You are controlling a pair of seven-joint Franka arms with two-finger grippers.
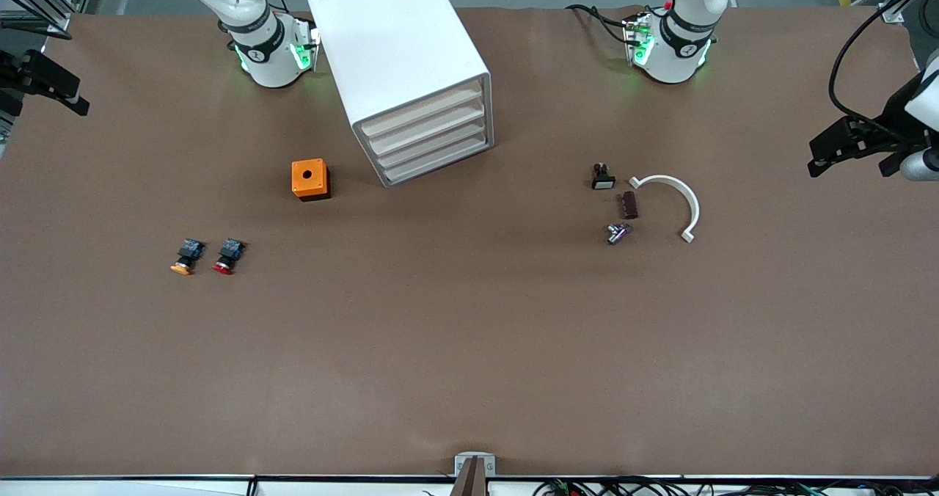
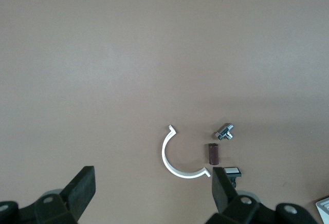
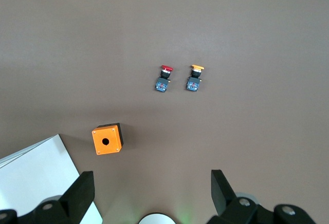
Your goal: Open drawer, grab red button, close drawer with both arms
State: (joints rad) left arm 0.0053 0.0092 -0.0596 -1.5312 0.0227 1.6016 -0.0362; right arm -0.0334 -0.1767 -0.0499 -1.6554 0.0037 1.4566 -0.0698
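Note:
The white drawer cabinet (image 1: 400, 56) stands at the back between the arm bases, with all its drawers (image 1: 433, 138) shut; a corner of it also shows in the right wrist view (image 3: 36, 178). The red-capped button (image 1: 228, 256) lies on the table toward the right arm's end and also shows in the right wrist view (image 3: 164, 78). My right gripper (image 1: 44, 81) is open and empty, high over the table's edge at that end; in its wrist view (image 3: 151, 190) the jaws stand wide apart. My left gripper (image 1: 851, 151) is open and empty, over the left arm's end (image 2: 152, 183).
An orange-capped button (image 1: 186, 256) lies beside the red one. An orange cube with a hole (image 1: 310, 179) sits near the cabinet. Toward the left arm's end lie a white arc (image 1: 671, 201), a black switch (image 1: 602, 176), a brown piece (image 1: 629, 205) and a metal piece (image 1: 616, 232).

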